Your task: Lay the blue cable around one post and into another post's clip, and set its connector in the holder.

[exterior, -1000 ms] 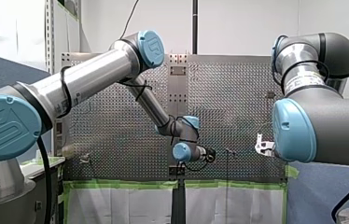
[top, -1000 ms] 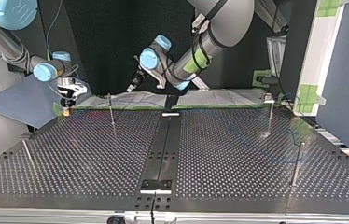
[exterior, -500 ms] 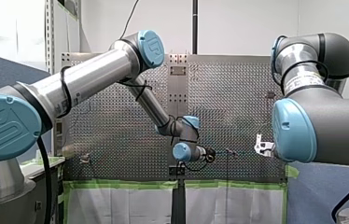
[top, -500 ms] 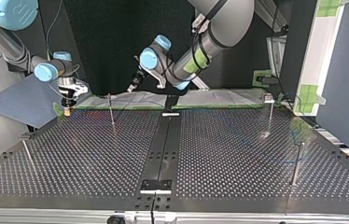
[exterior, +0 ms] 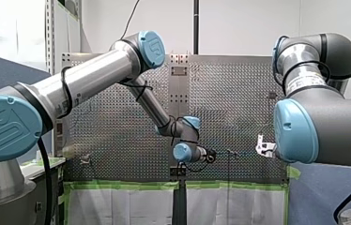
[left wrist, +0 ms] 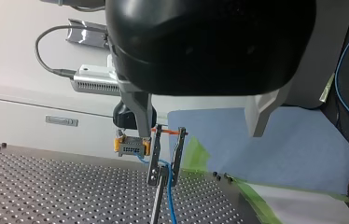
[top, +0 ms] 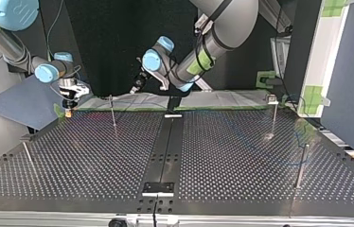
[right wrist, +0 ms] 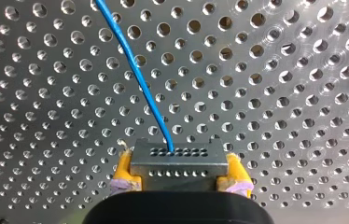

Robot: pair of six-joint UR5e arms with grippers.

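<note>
My right gripper (right wrist: 178, 171) clamps the connector (right wrist: 177, 156) between its yellow pads (right wrist: 123, 169), above the perforated table (right wrist: 280, 93). The connector is a grey block with rows of small holes, and its long axis runs from pad to pad. The blue cable (right wrist: 135, 70) leaves its forward face and runs ahead. My left gripper (left wrist: 199, 133) is spread wide, grasping nothing, behind a post (left wrist: 156, 205) whose clip (left wrist: 165, 156) the cable seems to pass through.

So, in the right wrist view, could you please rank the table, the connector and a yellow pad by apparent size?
1. table, filling the view
2. connector
3. yellow pad, partly hidden
</note>
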